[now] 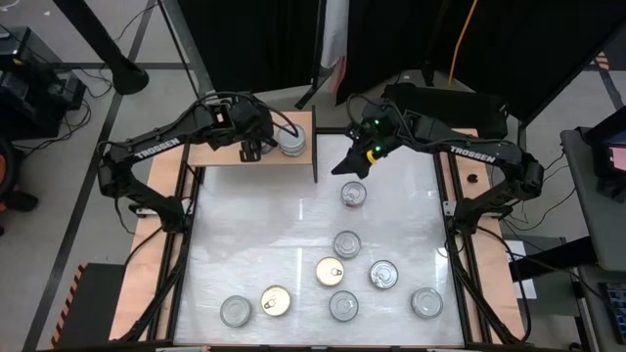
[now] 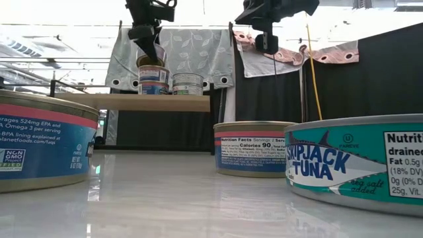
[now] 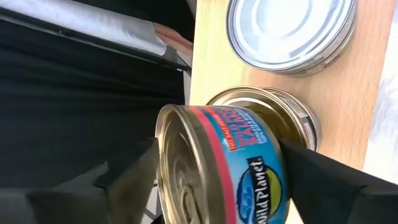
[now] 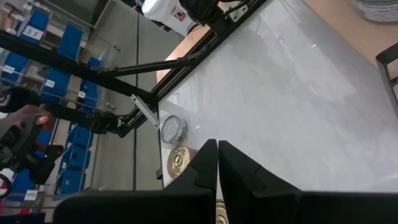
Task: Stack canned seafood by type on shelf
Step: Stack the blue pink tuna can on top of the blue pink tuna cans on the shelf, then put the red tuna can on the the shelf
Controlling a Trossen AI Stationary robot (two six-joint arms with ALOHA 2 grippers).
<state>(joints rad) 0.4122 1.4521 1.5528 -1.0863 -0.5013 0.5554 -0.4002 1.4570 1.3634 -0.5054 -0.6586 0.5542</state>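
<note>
Left gripper [image 3: 217, 180]: jaws spread beside a Wild Planet tin [image 3: 217, 165], tilted on the shelf [image 1: 220, 154] at 11 o'clock.
Right gripper [image 4: 217, 163]: jaws closed, empty.
Front tin [image 2: 360, 165]: "SKIPJACK TUNA".

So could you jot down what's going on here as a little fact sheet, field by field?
Setting: white table with a small light-wood shelf at its far left
Left gripper: over the shelf, fingers either side of a blue-and-red labelled gold-lidded tin, tilted above another gold tin
Also on shelf: silver-lidded tin stack
Right gripper: shut, empty, above the table's far edge
Loose on table: eight round tins, e.g. one nearest the shelf
</note>
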